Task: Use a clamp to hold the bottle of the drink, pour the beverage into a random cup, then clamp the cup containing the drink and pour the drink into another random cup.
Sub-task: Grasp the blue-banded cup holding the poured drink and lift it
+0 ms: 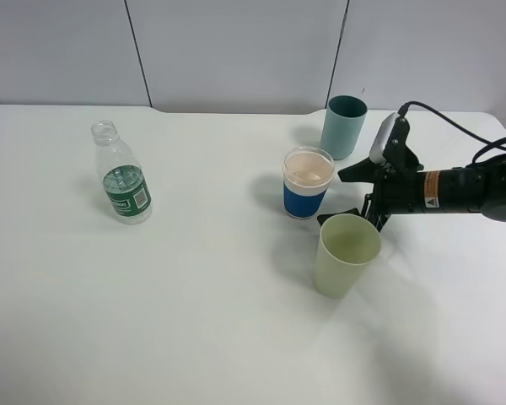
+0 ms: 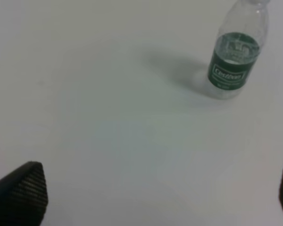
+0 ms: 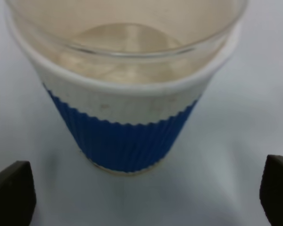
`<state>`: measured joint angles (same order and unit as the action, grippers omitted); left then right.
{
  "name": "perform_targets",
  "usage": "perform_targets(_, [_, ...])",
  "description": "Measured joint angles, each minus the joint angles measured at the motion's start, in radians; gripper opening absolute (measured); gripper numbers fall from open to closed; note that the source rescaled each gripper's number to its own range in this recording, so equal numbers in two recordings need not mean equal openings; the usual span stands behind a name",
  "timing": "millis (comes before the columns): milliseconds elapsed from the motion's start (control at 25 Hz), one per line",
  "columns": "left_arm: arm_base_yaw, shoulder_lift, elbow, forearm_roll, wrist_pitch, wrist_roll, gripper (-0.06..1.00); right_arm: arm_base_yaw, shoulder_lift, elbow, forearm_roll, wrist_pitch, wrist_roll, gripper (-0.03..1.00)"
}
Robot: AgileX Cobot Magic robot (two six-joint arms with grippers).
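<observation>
Right of centre on the white table, the blue-banded cup stands upright just ahead of the right gripper, whose fingers are spread wide and grasp nothing. Toward the upper right stands the teal cup; the pale green cup sits just below the gripper. Far left, well apart, the bottle stands upright. The left gripper is spread wide too, holding nothing.

A clear, glossy plastic bottle with a green label stands on a smooth, matt white bench. The translucent cup wears a ribbed blue sleeve. The teal cup and pale green cup look matt. The left gripper has rough-grained black pads.
</observation>
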<state>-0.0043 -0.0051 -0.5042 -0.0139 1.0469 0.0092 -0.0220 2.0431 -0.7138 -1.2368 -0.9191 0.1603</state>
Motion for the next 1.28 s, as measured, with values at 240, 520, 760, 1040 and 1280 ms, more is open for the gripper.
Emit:
perform_targets(240, [0.0,0.0,0.0,0.0,0.0,0.0,1.0,0.0,0.035,-0.064,-0.03,-0.031,0.018,0.94])
perform_targets(520, [0.0,0.0,0.0,0.0,0.0,0.0,1.0,0.0,0.037,-0.118,-0.095,-0.044,0.061,0.94])
perform_targets(760, [0.0,-0.001,0.0,0.0,0.0,0.0,1.0,0.029,0.097,-0.185,-0.154,-0.048,0.11,0.94])
perform_targets(1040, [0.0,-0.001,0.0,0.0,0.0,0.0,1.0,0.087,0.149,-0.262,-0.179,-0.07,0.171,0.94])
perform_targets(1280, [0.0,-0.001,0.0,0.0,0.0,0.0,1.0,0.104,0.163,-0.272,-0.18,-0.079,0.186,0.94])
